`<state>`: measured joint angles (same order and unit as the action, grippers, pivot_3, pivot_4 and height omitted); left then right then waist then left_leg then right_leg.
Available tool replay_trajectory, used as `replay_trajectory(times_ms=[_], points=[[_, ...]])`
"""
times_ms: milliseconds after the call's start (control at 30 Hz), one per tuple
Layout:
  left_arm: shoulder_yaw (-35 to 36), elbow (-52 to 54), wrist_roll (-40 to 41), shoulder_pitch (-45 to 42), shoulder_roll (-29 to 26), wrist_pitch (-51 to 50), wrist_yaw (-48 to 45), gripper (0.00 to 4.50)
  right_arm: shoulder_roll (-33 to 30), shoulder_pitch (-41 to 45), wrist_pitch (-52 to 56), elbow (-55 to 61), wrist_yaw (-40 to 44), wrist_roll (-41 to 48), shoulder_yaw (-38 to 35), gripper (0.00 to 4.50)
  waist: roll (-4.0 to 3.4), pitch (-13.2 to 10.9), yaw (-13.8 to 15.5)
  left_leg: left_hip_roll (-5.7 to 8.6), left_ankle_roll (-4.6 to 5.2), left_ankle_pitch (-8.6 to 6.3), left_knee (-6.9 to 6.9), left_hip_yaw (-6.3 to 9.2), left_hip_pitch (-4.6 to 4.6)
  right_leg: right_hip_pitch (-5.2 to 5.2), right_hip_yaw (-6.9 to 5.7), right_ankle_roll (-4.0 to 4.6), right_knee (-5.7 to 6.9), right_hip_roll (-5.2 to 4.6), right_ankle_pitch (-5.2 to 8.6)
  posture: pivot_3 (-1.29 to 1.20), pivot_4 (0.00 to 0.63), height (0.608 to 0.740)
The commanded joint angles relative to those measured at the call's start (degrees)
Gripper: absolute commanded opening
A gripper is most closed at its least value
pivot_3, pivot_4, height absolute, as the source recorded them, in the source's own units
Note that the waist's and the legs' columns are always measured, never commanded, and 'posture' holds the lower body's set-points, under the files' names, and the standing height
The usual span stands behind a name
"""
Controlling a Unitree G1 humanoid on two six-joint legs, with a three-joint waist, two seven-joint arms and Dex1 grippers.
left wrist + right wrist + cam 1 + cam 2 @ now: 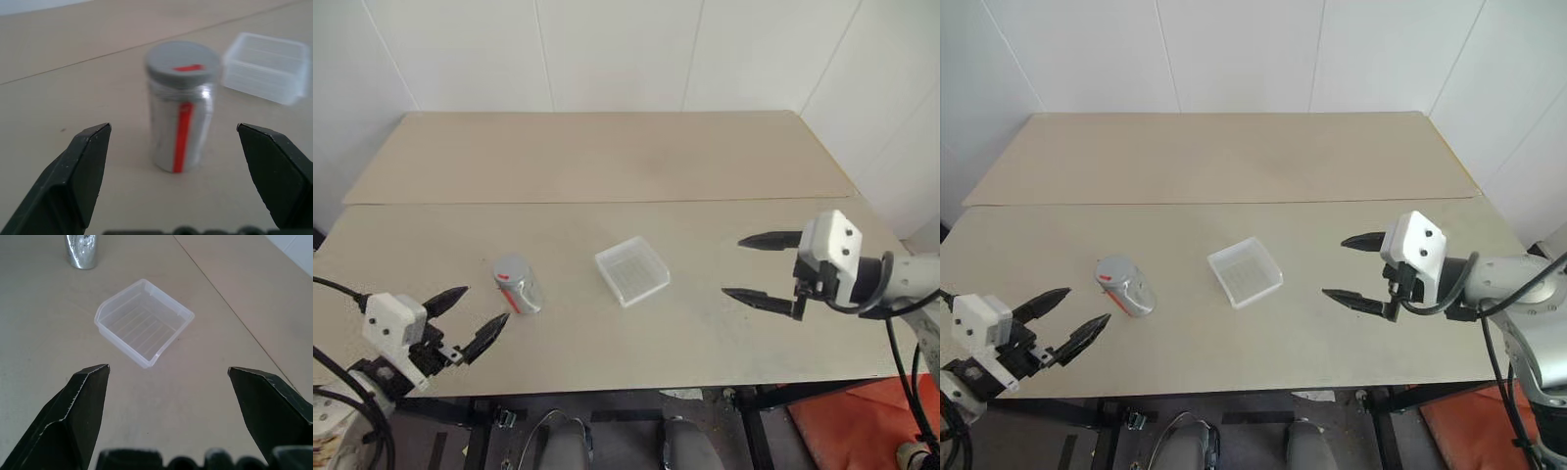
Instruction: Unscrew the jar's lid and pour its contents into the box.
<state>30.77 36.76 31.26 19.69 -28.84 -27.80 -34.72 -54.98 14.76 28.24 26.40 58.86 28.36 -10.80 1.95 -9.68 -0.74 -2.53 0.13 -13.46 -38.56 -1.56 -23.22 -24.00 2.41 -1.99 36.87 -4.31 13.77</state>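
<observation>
While both pairs of jaws stood wide apart and held nothing, the left gripper (468, 317) hung over the near left edge of the table (607, 157), its fingers aimed at the jar (517, 283), which stood just ahead of the tips, toward about one o'clock from them, without touching. In the left wrist view the jar (180, 126) sat between the two black fingers (78, 171) and beyond them, upright, with the grey lid (181, 62) still screwed on and a red stripe running down its side; whether anything lay inside could not be told. The right gripper (762, 269) hovered over the right part of the table, its fingers pointing toward nine o'clock at the box (632, 270), well short of it. The box lay open and upright near the table's middle, at about three o'clock from the jar and apart from it. In the right wrist view its ribbed bottom (145, 328) showed bare, with the jar (82, 250) farther off beyond it.
</observation>
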Motion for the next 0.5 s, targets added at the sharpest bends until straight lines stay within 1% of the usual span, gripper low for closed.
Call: replay_trajectory(times_ms=[33, 200, 367, 500], points=[[-5.6, 3.0, -3.7, -1.5, 2.9, -0.4, 7.1, 4.47, -0.1, 1.3, -1.8, 0.0, 1.2, 0.5, 0.4, 4.50, 0.01, 0.0, 0.1, 0.00, 0.00, 0.00, -0.01, 0.00, 0.00, 0.02, -0.01, 0.00, -0.01, 0.00, 0.00, 0.00, 0.150, 0.740], [-11.2, 2.7, -4.5, -2.4, 5.5, 0.6, 8.9, 4.47, 0.0, 2.3, -1.9, 0.0, 1.2, 0.2, 0.9, 4.50, 0.01, 0.0, 0.1, 0.01, 0.00, 0.00, -0.02, 0.03, 0.00, 0.02, -0.02, 0.00, 0.02, 0.02, -0.01, 0.00, 0.150, 0.740], [-14.2, -1.2, -7.9, -6.2, 7.3, 3.0, 12.1, 4.47, -0.3, 1.9, -2.2, 0.5, 1.6, 0.5, 0.2, 4.50, 0.00, 0.0, 0.1, 0.01, 0.00, 0.00, -0.03, 0.03, 0.02, 0.03, -0.02, 0.01, 0.02, 0.03, -0.01, 0.00, 0.150, 0.740], [-15.7, -5.4, -10.2, -8.7, 8.5, 6.3, 12.9, 4.47, -0.5, 1.5, -2.2, 1.0, 1.5, 0.4, -0.3, 4.50, 0.00, 0.0, 0.1, 0.03, 0.00, 0.00, -0.03, 0.03, 0.00, 0.04, -0.01, 0.00, -0.01, 0.01, -0.01, 0.00, 0.150, 0.740]])
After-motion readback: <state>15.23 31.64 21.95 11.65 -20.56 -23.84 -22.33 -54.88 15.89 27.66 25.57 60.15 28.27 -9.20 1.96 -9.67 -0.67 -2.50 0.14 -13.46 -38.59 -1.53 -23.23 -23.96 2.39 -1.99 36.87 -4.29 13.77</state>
